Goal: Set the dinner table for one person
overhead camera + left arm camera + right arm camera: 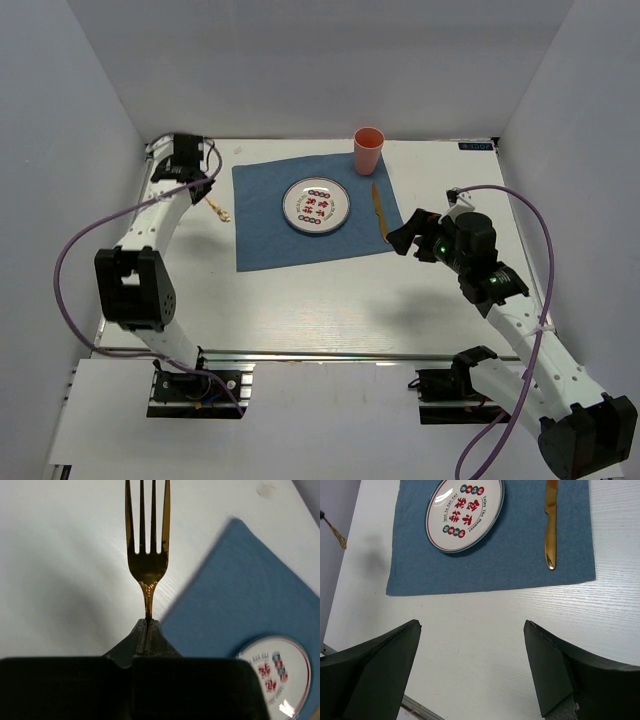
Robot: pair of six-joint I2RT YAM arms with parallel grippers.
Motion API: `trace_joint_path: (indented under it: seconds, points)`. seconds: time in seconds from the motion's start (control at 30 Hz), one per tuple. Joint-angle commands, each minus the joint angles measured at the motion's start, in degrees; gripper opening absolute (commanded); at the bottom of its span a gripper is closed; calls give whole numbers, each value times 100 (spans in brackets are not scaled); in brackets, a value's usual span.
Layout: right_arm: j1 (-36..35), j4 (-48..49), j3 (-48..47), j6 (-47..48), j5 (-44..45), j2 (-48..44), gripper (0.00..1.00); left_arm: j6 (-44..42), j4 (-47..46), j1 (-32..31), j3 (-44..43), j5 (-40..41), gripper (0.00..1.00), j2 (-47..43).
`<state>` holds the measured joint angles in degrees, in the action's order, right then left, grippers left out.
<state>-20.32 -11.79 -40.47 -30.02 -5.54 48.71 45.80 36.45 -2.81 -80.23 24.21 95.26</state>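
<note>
My left gripper (146, 620) is shut on the handle of a gold fork (146, 550), its tines pointing away over the white dinner table (330, 300), just left of the blue placemat (300, 235). The fork also shows in the top view (220, 209). A round plate (316, 205) with red and green marks lies on the mat's middle, a gold knife (379, 208) along its right side, an orange cup (368, 150) at its far right corner. My right gripper (472, 645) is open and empty above the table, right of the mat.
White walls close in the table at the back and both sides. A silver rail (330, 355) runs along the near edge, with both arm bases on its near side. Purple cables loop beside each arm.
</note>
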Motion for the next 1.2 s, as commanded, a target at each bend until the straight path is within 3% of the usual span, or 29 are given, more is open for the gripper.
trace_joint_path:
  seconds: [0.0, 0.13, 0.27, 0.77, 1.17]
  points:
    - [1, 186, -128, 93, 18, 51, 89, -2116, -293, -211, -1409, -2076, 0, 929]
    - [1, 142, -128, 154, -8, 43, 89, -2760, 459, -527, -2451, -2710, 0, 2012]
    - [-7, 116, -93, 216, 27, 7, 89, -3015, 872, -712, -2752, -2509, 0, 2522]
    - [1, 107, -49, 304, -43, 78, 89, -2744, 408, -888, -1410, -2025, 0, 2445]
    - [2, 98, -84, 330, -70, 95, 89, -2418, 284, -888, -1197, -1709, 0, 2251]
